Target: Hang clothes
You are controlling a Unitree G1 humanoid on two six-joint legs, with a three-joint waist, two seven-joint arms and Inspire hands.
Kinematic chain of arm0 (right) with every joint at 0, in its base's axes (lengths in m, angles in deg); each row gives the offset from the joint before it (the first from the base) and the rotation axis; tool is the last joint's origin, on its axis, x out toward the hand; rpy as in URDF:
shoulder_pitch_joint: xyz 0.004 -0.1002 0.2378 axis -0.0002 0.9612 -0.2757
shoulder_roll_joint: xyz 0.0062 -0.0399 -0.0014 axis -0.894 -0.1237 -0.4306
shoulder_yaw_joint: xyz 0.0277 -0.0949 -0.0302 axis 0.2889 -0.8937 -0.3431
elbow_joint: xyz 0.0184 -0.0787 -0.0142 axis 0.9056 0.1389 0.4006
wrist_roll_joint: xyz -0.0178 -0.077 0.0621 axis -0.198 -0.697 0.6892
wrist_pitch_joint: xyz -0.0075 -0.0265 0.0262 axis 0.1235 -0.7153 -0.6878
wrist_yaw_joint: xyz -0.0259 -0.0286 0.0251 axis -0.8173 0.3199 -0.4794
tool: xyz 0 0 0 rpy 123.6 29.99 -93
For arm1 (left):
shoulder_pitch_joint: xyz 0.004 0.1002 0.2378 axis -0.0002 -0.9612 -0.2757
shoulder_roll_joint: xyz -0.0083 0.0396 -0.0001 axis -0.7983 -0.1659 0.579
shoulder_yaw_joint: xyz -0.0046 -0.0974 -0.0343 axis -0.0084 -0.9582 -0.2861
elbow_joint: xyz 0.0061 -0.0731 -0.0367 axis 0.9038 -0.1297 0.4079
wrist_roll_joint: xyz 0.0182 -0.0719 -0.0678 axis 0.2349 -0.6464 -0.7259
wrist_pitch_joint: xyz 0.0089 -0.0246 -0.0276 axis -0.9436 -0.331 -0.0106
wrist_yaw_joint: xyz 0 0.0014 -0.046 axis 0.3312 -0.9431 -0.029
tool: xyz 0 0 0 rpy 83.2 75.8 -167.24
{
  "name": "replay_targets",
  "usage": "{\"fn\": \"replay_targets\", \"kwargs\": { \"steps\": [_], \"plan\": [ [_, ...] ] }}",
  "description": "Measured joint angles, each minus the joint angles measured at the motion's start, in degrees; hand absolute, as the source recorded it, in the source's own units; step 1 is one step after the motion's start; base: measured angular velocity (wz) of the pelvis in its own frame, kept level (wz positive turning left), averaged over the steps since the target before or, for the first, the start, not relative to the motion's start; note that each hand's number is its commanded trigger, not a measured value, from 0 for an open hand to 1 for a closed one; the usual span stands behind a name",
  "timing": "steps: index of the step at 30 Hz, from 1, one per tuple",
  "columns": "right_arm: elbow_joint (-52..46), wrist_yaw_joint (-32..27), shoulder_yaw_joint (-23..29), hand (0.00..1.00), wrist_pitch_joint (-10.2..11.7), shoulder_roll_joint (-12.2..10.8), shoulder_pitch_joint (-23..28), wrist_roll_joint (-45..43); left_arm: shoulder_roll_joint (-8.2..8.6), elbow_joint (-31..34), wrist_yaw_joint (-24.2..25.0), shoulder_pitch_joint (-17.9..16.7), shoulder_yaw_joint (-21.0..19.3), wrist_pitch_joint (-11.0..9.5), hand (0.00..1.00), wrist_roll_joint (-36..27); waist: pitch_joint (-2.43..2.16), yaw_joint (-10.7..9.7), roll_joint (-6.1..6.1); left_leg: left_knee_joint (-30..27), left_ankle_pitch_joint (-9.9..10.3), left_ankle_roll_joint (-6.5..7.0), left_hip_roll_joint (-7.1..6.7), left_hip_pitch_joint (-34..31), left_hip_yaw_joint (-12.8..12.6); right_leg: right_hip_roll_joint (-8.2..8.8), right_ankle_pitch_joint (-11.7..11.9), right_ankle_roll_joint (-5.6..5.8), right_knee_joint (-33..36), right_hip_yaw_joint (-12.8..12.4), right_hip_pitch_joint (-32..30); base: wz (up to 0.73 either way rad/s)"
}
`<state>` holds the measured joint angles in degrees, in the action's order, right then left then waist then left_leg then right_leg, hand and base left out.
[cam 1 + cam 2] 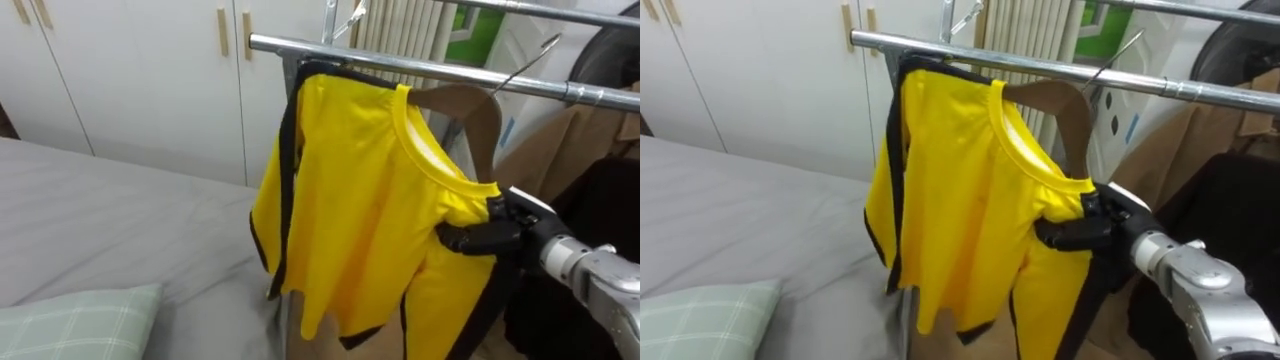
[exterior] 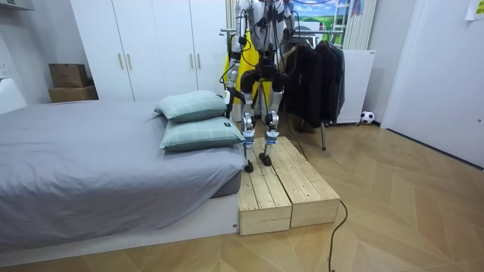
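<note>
A yellow shirt (image 1: pixel 350 200) with black trim hangs on a wooden hanger (image 1: pixel 470 110) whose hook is free of the metal rail (image 1: pixel 420 68). My right hand (image 1: pixel 490 232) comes in from the lower right, its dark fingers curled on the shirt's near shoulder just below the collar. In the room view I stand on a wooden platform (image 2: pixel 280 189) beside the bed, facing the rack. My left hand (image 2: pixel 227 94) seems to hang low by the pillows, too small to read.
A grey bed (image 1: pixel 90 230) with a checked pillow (image 1: pixel 70 320) lies to the left. White wardrobe doors (image 1: pixel 130 70) stand behind. Dark clothes (image 1: pixel 600 210) hang further right on the rail.
</note>
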<state>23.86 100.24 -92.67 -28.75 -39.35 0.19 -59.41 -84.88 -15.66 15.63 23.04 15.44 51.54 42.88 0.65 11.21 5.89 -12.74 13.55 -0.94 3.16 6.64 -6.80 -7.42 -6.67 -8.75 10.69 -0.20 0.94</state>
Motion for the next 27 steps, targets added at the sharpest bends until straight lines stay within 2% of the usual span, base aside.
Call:
{"fn": "replay_targets", "kwargs": {
  "steps": [5, 12, 16, 20, 22, 27],
  "plan": [
    [3.3, 5.0, -1.6, 1.0, -0.9, 1.1, -0.5, 0.0, -0.68, 0.0, 1.0, 0.1, 0.0, 0.3, 0.0, 0.1, -0.08, 0.3, 0.33, 0.1, -0.1, -0.16, -0.04, 0.0, 1.3, 0.0, -0.1, -0.18, 0.0, 0.4, 0.1, 0.01],
    [7.3, 9.2, -3.0, 1.0, -2.4, 3.3, -1.6, -0.7, -1.04, 0.0, 1.0, 0.1, 0.0, 0.3, 0.0, -0.2, -0.09, 0.2, 0.61, 0.3, -0.1, -0.18, -0.02, -0.1, 1.7, 0.0, -0.2, -0.33, 0.1, 0.9, 0.3, 0.03],
    [8.8, 10.8, -3.0, 1.0, -3.1, 3.3, -1.9, -0.7, -1.14, 0.1, 0.9, 0.4, 0.0, 0.3, 0.0, -0.2, -0.05, 0.3, 0.97, 1.2, -0.4, -0.69, -0.01, 0.1, 2.1, -0.01, -0.3, -0.4, 0.0, 1.1, 0.3, 0.02],
    [12.6, 11.6, -3.1, 1.0, -3.2, 3.3, -2.1, -1.9, -1.15, 0.3, 0.8, 0.5, 0.1, 0.3, 0.0, -0.3, 0.06, 0.9, 0.88, 1.4, -0.4, -0.7, -0.02, 0.7, 2.2, 0.0, -0.2, -0.44, -0.1, 1.3, 1.0, 0.03],
    [12.9, 11.8, -3.1, 1.0, -4.2, 3.3, -2.1, -2.8, -1.15, 0.4, 0.8, 0.5, 0.0, 0.3, 0.0, -0.5, 0.16, 1.1, 0.91, 1.4, -0.4, -0.7, -0.07, 0.8, 2.2, 0.0, -0.3, -0.42, -0.1, 1.2, 1.0, 0.0],
    [13.1, 11.8, -3.1, 1.0, -4.3, 3.3, -2.1, -2.8, -1.19, 1.0, 0.8, 0.8, 0.0, 0.4, 0.0, -0.5, 0.31, 1.6, 1.12, 1.4, -0.4, -0.71, -0.07, 0.2, 2.2, 0.0, -0.4, -0.41, -0.1, 1.1, 0.2, 0.0]
  ]
}}
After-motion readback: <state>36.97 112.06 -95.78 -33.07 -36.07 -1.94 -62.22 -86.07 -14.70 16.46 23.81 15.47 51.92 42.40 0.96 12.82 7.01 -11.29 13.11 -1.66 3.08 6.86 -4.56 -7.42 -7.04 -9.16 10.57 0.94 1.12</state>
